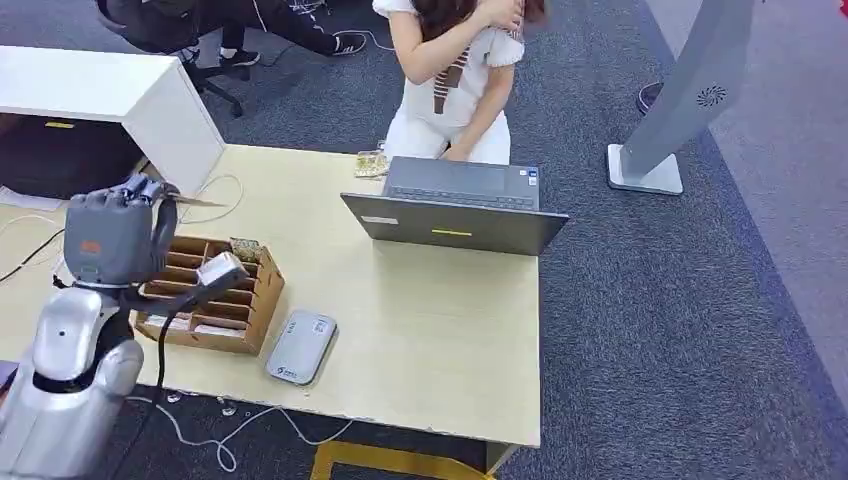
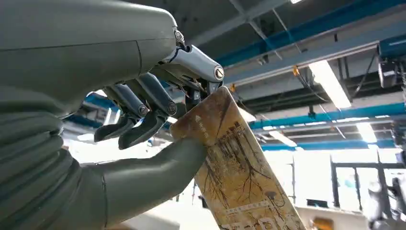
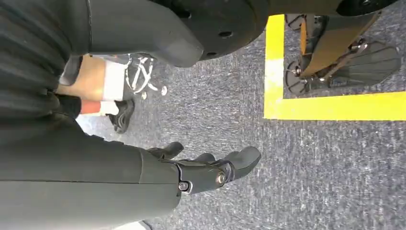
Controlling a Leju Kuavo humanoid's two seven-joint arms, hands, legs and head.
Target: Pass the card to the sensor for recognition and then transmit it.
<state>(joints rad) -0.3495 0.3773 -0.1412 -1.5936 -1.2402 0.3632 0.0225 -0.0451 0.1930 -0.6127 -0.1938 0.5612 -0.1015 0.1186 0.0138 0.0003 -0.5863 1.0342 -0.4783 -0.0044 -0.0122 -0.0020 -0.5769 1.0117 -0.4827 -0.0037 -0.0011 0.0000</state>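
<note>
The left hand [image 1: 112, 232] pinches the card [image 1: 197, 202] between thumb and fingers, the card jutting toward three o'clock, raised above the cardboard organizer [image 1: 215, 300], with the grey sensor [image 1: 300, 346] at five o'clock.

- An office or work room is shown.
- A pale desk [image 1: 420, 330] is set on grey carpet [image 1: 650, 320].
- An open laptop [image 1: 455, 205] is placed at the far edge of the desk.
- A person [image 1: 455, 70] is seen behind the laptop.
- Long ceiling lights [image 2: 330, 84] and blue beams [image 2: 325, 115] are seen overhead.
</note>
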